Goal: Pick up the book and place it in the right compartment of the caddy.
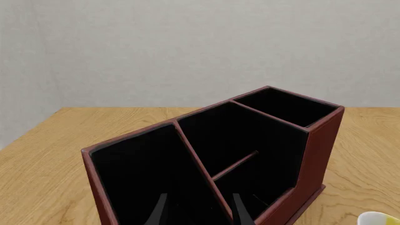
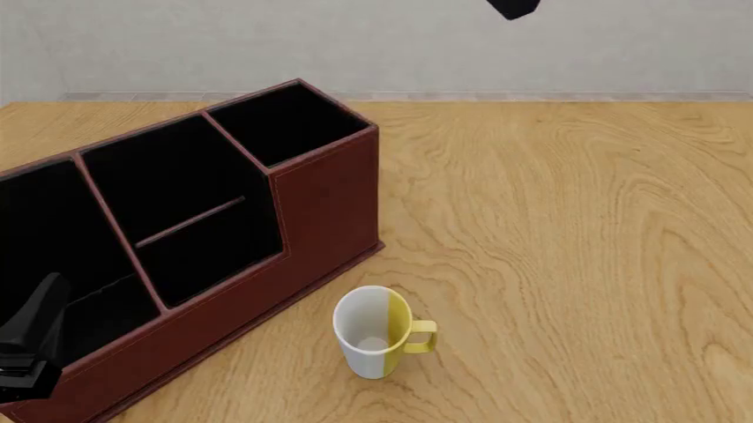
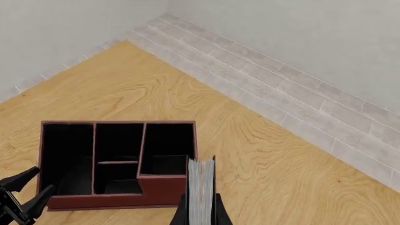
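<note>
Currently the right end effector [image 3: 201,213] grips the book [image 3: 201,187] between its two fingers, with the speckled page edge facing the wrist camera. The book is held high above the desk [image 2: 565,220]. From the right wrist view the book overlaps the front corner of the caddy [image 3: 112,199] at its right compartment [image 3: 166,147]; how far above the caddy it is cannot be told. Only a dark piece of the right arm shows at the top edge of the front view.

The caddy stands on the desk at an angle, with all three black sections unoccupied. The left end effector [image 1: 198,210] is open, its fingers [image 1: 157,211] apart, and sits at the caddy's left end, near the large left section. A white-and-yellow mug [image 2: 376,330] stands upright on the desk just in front of the caddy, apart from it.
</note>
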